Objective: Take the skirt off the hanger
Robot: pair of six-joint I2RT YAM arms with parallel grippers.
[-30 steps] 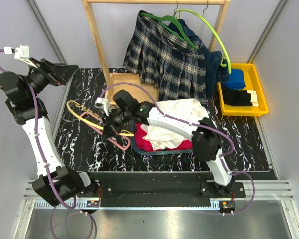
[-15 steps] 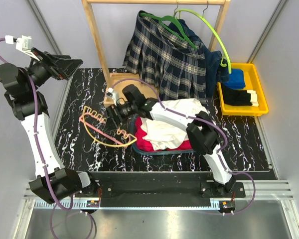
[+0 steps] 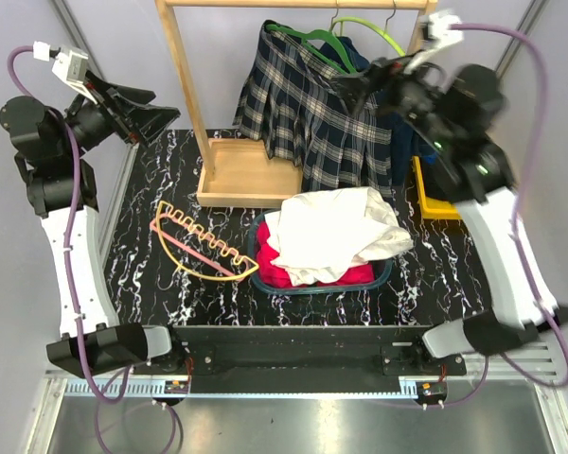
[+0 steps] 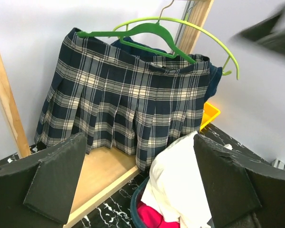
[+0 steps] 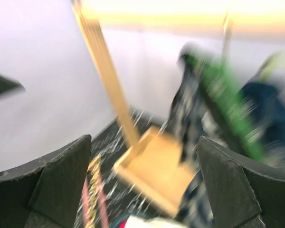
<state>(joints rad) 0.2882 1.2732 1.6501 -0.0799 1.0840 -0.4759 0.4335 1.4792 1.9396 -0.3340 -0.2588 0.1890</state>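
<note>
The table (image 3: 151, 274) carries a wooden rack (image 3: 185, 95) at its back. There the skirt (image 3: 303, 113) hangs on the hanger (image 3: 312, 40). The right pincer (image 5: 143, 138) is spread, empty and blurred, close by the skirt's upper right. The left pincer (image 4: 138, 137), also spread and empty, faces the skirt from well apart on its left.

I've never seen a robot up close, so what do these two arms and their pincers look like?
The left arm and right arm have white shells with black joints and bases. A purple cable trails along each. The left gripper and right gripper are black, with two chunky wedge-shaped fingers each.
</note>
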